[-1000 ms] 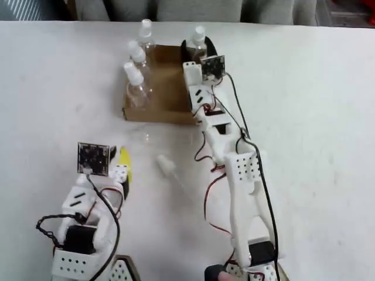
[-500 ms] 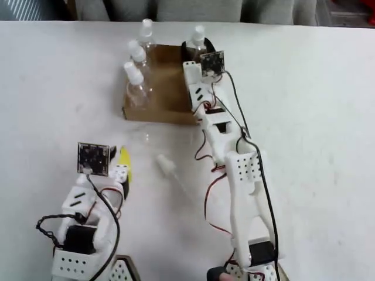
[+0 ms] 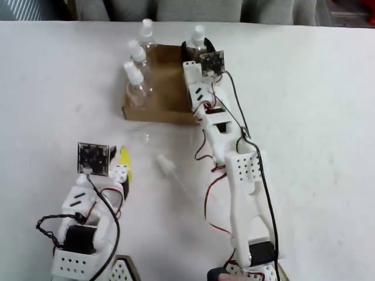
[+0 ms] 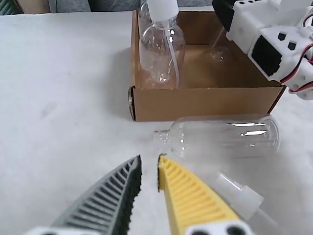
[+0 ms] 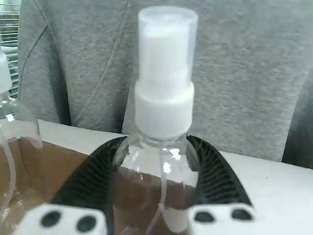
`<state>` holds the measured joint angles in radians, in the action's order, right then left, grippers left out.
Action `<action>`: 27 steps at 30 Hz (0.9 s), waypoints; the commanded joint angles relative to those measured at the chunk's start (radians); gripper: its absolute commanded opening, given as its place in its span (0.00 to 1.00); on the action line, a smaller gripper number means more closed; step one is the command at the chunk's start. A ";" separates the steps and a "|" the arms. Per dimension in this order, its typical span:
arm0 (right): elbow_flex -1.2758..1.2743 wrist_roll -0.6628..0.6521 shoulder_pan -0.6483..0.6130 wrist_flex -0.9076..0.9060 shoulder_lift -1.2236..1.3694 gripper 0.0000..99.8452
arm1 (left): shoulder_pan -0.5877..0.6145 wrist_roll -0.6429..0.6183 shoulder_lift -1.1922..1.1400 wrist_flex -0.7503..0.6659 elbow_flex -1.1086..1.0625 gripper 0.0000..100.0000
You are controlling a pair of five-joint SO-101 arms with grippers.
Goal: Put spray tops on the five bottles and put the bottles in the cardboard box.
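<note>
Big white desk [image 3: 304, 88], and on it the cardboard box [image 3: 167, 96], open at the top. Three capped bottles [image 3: 136, 79] stand in a row down its left side, spray tops on. At the box's far right corner the right hand [image 5: 157, 161] has its black jaws clamped around a fourth bottle [image 5: 164, 117], which is upright with its spray top fitted. Whether its base sits on the box floor, I can't tell. Out on the desk, just in front of the box's near wall, the fifth bottle [image 4: 220, 137] lies on its side, neck bare. Near it lies a loose spray top [image 3: 165, 164], tube trailing. The left hand [image 4: 149, 178] is down by that bare neck, jaws almost together with only a sliver between, holding nothing.
</note>
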<state>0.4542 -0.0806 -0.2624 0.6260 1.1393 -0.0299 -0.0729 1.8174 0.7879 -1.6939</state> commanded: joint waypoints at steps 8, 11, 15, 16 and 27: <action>0.020 -0.012 0.025 -0.010 -0.021 0.02 | 0.008 0.012 0.010 -0.015 0.002 0.08; 0.018 -0.012 0.030 -0.013 -0.022 0.09 | 0.008 0.012 0.010 -0.015 0.002 0.08; 0.015 -0.011 0.030 -0.019 -0.022 0.23 | 0.008 0.012 0.010 -0.015 0.002 0.08; 0.015 -0.008 0.030 -0.030 -0.022 0.25 | 0.008 0.012 0.010 -0.015 0.002 0.08; 0.023 -0.011 0.028 -0.048 -0.022 0.29 | 0.008 0.012 0.010 -0.015 0.002 0.08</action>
<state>0.4572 -0.0806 -0.2593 0.5953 1.1377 -0.0299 -0.0729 1.8174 0.7879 -1.6939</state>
